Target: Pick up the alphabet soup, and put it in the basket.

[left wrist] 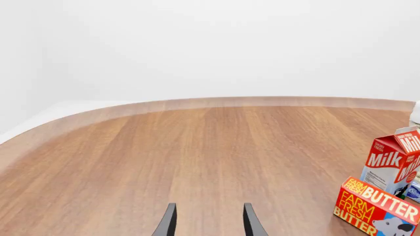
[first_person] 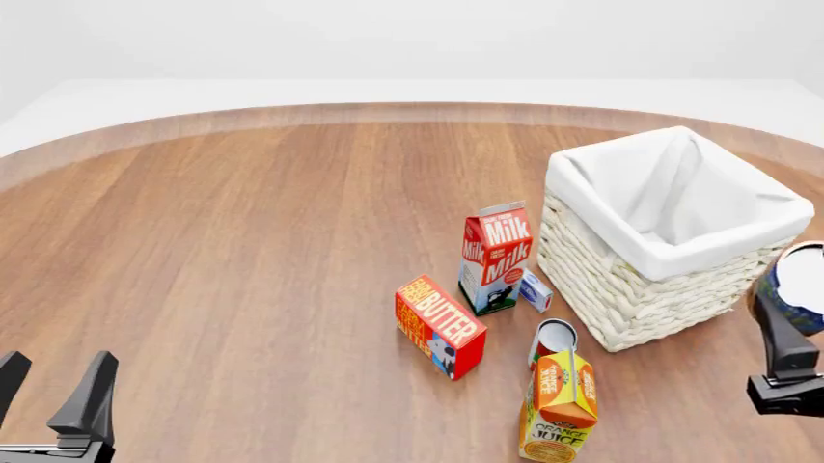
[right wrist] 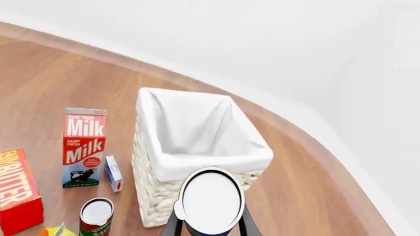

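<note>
Blue alphabet soup (right wrist: 211, 200) clamped in right end effector (right wrist: 208, 223), seemingly above basket (right wrist: 196, 164) rim

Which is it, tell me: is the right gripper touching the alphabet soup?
Touching. The right wrist view shows the right gripper with its fingers pressed against both sides of the alphabet soup, held above the table beside the basket.

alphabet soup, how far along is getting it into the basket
Done: the right gripper has picked up the alphabet soup, which is off the table. In hand: the can is held beside the basket, just outside its rim. Left: carry it over the opening and release; the lining looks empty. The left gripper is open and idle.
</note>
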